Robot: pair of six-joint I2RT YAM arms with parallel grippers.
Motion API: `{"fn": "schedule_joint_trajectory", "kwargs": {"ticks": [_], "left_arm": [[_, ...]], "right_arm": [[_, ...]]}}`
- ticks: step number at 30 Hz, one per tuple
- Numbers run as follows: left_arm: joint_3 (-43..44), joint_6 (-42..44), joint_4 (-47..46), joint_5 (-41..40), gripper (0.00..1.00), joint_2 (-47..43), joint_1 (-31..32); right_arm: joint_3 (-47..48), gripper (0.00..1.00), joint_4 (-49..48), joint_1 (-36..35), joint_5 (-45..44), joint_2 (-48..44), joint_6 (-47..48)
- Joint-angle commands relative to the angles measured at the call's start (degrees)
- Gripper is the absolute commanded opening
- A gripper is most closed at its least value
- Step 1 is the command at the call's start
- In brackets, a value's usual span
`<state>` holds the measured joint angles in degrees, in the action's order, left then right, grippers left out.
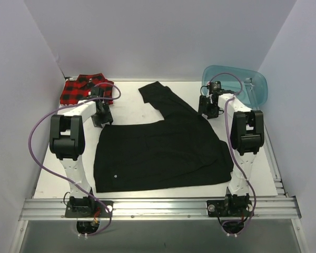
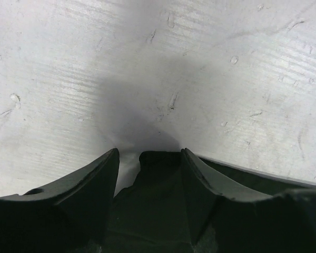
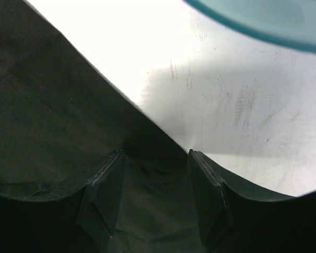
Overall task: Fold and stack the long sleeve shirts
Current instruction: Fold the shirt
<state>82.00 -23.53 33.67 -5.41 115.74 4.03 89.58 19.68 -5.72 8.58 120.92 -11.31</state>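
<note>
Nearest the lens on each wrist were the dark fingers of that arm's claw. The left claw [image 2: 149, 155] stood part-way wide. One corner of the black shirt [image 2: 158, 205] lay between its fingers, and a strip of bare desk [image 2: 200, 79] showed between the cloth and the finger at 9 o'clock, so the cloth was not pinched. The right claw [image 3: 155, 155] was likewise parted, straddling the shirt's edge. Black cloth lay flat between its fingers and spread away toward 9 o'clock, with white desk beyond the edge toward 3 o'clock.

From above, the black shirt lay spread over the middle of the desk. Its body was a broad dark rectangle, and one sleeve ran off toward 11 o'clock. A small white dot showed on the cloth near its 7 o'clock corner. The left claw sat at the body's 10 o'clock corner. The right claw sat at the 1 o'clock edge, close to where the sleeve met the body.

Farther out, the red-and-black plaid shirt [image 1: 84, 89] lay folded in the desk's 10 o'clock corner, apart from the black one and just behind the left arm. A translucent teal tub [image 1: 237, 84] stood in the 2 o'clock corner, just behind the right claw.
</note>
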Motion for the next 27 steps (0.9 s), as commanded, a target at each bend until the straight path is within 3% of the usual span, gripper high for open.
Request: {"fn": "schedule_joint_trajectory", "kwargs": {"ticks": [1, 4, 9, 10, 11, 16, 17, 18, 27], "left_arm": [[0.45, 0.68, -0.1, -0.39, 0.59, 3.43, 0.27], [0.1, 0.68, 0.08, -0.74, 0.57, 3.52, 0.27], [0.09, 0.59, 0.87, -1.18, 0.43, 3.79, 0.27], [0.09, 0.76, 0.96, -1.36, 0.41, 3.7, 0.36], [0.09, 0.77, 0.87, -1.62, 0.39, 3.61, 0.36], [0.18, 1.64, 1.22, -2.67, 0.1, 3.0, 0.19], [0.27, 1.82, 1.31, -2.94, 0.04, 2.65, 0.19], [0.36, 1.91, 1.4, -3.11, 0.01, 2.47, 0.1], [-0.17, 2.0, 0.7, -3.2, 0.0, -2.36, -0.43]], "right_arm": [[3.49, 0.51, 6.59, -0.44, -0.67, 2.12, -0.11], [4.72, 0.5, 9.05, -0.61, -0.58, 3.53, -0.29], [5.17, 0.44, 10.73, -1.05, 0.3, 4.41, 0.58], [5.34, 0.41, 10.64, -1.23, 0.12, 4.32, 0.76], [5.34, 0.31, 10.64, -1.23, -0.05, 4.15, 0.85], [6.22, 0.12, 10.55, -1.75, -0.14, 2.92, 2.17], [6.31, 0.02, 10.64, -1.84, -0.49, 2.48, 2.52], [6.4, 0.0, 10.55, -1.84, -1.19, 1.87, 2.61], [5.61, 0.0, 10.11, -1.67, -4.53, -5.07, 5.33]]}}
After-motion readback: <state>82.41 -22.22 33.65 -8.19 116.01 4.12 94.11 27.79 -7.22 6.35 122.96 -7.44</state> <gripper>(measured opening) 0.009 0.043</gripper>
